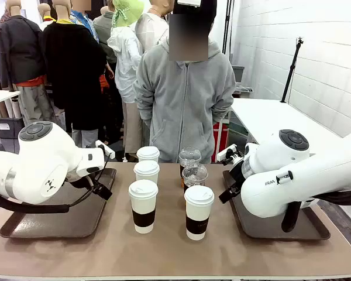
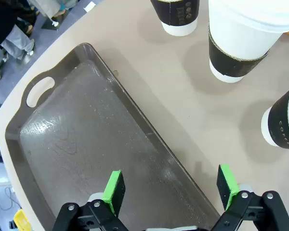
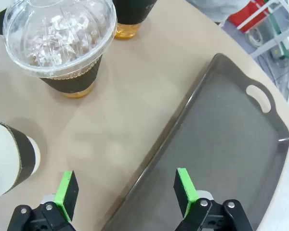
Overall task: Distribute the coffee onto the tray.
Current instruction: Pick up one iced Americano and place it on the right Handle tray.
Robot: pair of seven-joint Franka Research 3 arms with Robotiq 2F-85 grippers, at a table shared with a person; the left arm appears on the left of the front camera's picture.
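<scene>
White paper cups (image 1: 143,205) and clear dome cups (image 1: 194,174) upright, lids up; left pincer (image 2: 171,187), right pincer (image 3: 126,191) each agape.

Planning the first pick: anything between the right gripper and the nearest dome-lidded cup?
Nothing visible. The right gripper hangs open over the tray edge; only bare table lies between it and the dome-lidded cup.

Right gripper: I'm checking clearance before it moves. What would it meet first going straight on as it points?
Likely the long rim of the tray, which lies straight ahead of the open right gripper, between its fingers, though depth is unclear.
</scene>
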